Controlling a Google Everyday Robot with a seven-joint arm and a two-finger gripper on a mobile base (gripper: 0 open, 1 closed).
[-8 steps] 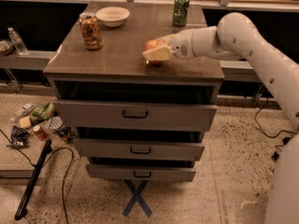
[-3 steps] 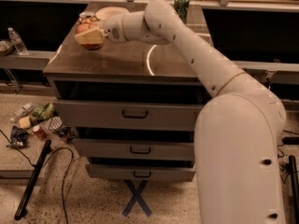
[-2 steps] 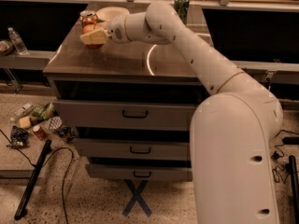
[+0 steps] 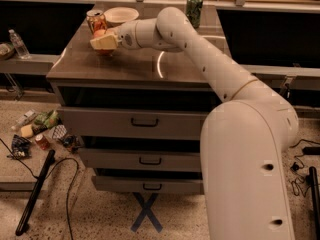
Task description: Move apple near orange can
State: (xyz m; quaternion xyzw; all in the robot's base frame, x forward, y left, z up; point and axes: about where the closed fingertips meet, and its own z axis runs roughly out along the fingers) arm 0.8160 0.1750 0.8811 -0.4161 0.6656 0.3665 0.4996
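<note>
The orange can (image 4: 94,20) stands upright at the back left of the cabinet top (image 4: 135,64). My gripper (image 4: 103,42) reaches in from the right and sits just in front of and right of the can. Its tan fingers (image 4: 106,41) are opening around the red-orange apple (image 4: 100,33). The apple shows only as red patches above and below the fingers, low over the top and right next to the can. I cannot tell whether the apple touches the can or rests on the surface.
A white bowl (image 4: 121,15) sits behind the gripper, right of the orange can. A green can (image 4: 194,9) stands at the back right. My arm (image 4: 200,49) spans the cabinet top. Below are three shut drawers (image 4: 145,122). Clutter lies on the floor at left (image 4: 40,131).
The arm carried the apple from the right middle of the cabinet top across to the back left beside the orange can, then shifted it slightly right and lower.
</note>
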